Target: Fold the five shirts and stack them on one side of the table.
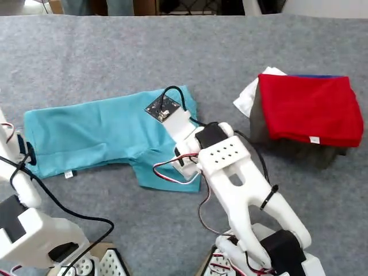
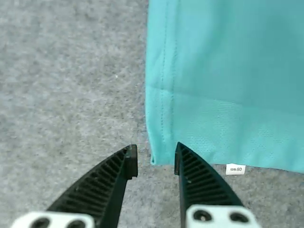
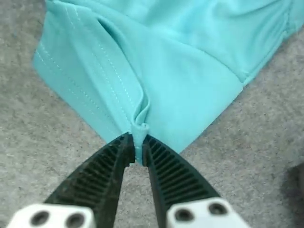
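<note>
A teal shirt [image 1: 98, 135] lies folded in half lengthwise on the grey table [image 1: 86, 57], left of centre. My left arm [image 1: 20, 181] stands at the shirt's left edge. The left gripper [image 2: 155, 160] is open, its tips on either side of the shirt's hem corner [image 2: 156, 154], close to a small white tag [image 2: 235, 168]. My right arm [image 1: 227, 155] reaches over the shirt's right part. The right gripper [image 3: 137, 146] is shut on a pinched fold at the edge of the teal shirt [image 3: 166, 71]. Folded shirts sit stacked at the right, a red one [image 1: 310, 106] on top.
Under the red shirt, white [image 1: 248, 98] and dark grey [image 1: 299, 150] cloth stick out of the stack. Cables [image 1: 75, 215] run from the arms' bases up to the grippers. Bare grey felt stretches along the back of the table.
</note>
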